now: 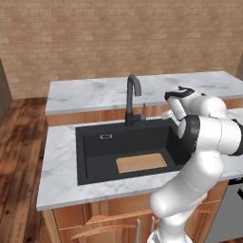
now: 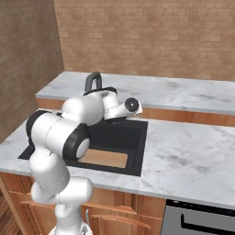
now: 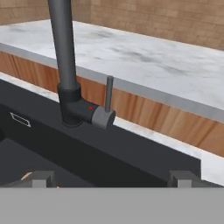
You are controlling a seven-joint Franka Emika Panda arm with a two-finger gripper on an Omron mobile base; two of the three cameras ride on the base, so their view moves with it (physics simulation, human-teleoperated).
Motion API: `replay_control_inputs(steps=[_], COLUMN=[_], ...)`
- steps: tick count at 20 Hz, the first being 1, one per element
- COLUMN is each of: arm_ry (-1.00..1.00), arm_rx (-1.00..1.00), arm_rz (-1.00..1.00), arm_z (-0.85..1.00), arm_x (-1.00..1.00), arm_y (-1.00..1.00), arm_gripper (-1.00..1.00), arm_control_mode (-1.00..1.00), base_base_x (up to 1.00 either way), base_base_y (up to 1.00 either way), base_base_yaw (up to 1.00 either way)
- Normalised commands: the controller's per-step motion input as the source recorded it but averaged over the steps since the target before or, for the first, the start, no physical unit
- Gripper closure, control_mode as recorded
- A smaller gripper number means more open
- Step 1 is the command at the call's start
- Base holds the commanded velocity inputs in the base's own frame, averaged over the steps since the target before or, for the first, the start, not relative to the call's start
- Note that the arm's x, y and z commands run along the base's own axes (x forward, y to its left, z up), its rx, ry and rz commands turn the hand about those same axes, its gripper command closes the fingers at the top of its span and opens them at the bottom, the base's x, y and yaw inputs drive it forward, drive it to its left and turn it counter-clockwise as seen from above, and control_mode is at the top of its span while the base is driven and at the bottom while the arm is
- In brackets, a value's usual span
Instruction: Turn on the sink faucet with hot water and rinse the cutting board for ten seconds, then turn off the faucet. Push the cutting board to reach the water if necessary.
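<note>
The dark gooseneck sink faucet [image 1: 132, 97] stands behind the black sink [image 1: 95, 156]. A tan cutting board [image 1: 141, 163] lies flat on the basin floor, toward the front right, well forward of the spout. My gripper [image 3: 113, 178] is open, its fingertips wide apart with nothing between them. It hovers over the sink's back right part and faces the faucet [image 3: 65, 65] from the right. The slim lever [image 3: 109, 94] stands upright on the side knob, a short way ahead of the fingertips and untouched. The water is out of view. In the right base view the arm covers part of the cutting board [image 2: 104, 159].
A raised marble counter [image 1: 95, 92] runs behind the sink in front of a brick wall. White marble worktop [image 2: 183, 151] spreads to the right of the basin. A small silver overflow plate [image 1: 106, 136] sits on the basin's back wall.
</note>
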Motion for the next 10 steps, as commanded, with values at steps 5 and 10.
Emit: replay_control_inputs(steps=[5, 10], arm_ry=[-0.09, -0.1], arm_rx=[0.0, 0.04], arm_rz=[0.0, 0.0], arm_z=[0.0, 0.0], arm_x=[0.06, 0.0], arm_y=[0.03, 0.03], arm_gripper=[-1.0, -1.0], arm_control_mode=[-1.0, -1.0], base_base_x=[0.0, 0.0], base_base_y=[0.0, 0.0], base_base_yaw=[0.0, 0.0])
